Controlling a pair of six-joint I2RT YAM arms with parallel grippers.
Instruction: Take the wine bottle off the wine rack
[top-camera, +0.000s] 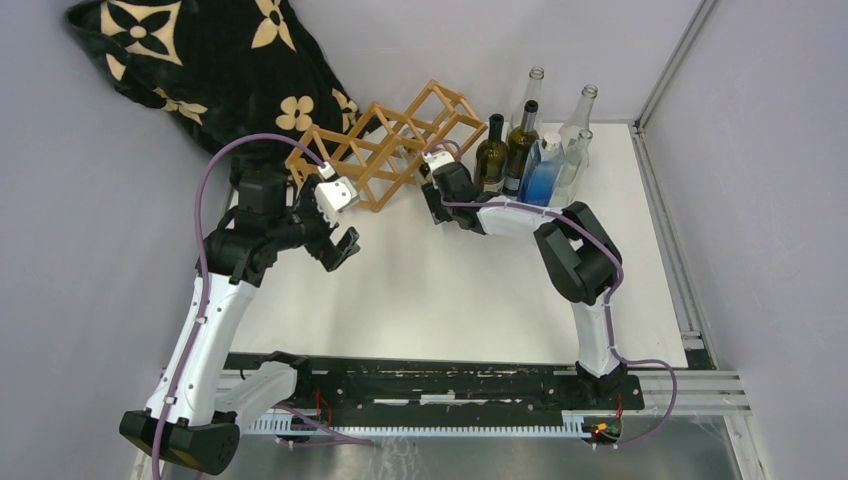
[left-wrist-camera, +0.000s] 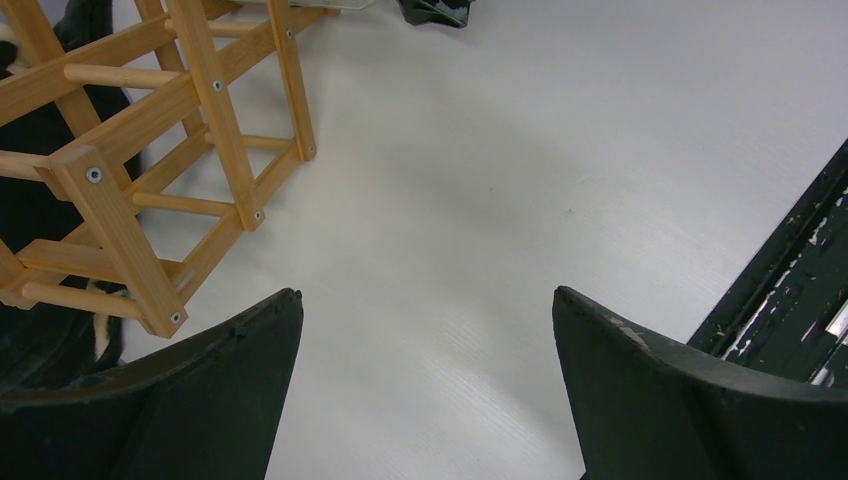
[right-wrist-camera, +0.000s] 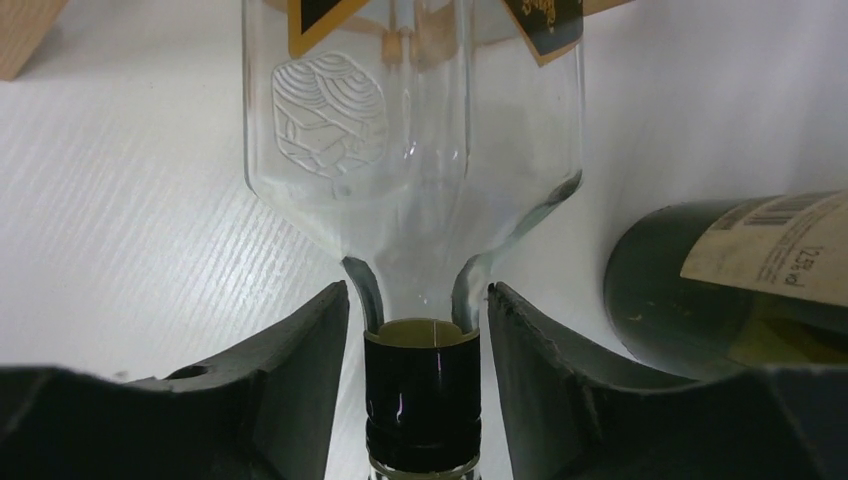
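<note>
The wine bottle is clear glass with a black cap, a raised emblem on its shoulder and labels cut off at the top. Its neck sits between the fingers of the right claw, beside the wooden rack near the counter's far edge, though whether they pinch it cannot be told. From above the clear glass cannot be made out; one rack, one patterned cloth in the far left corner and roughly six overlapping upright bottles toward the far right corner show, and the left claw hangs spread wide.
</note>
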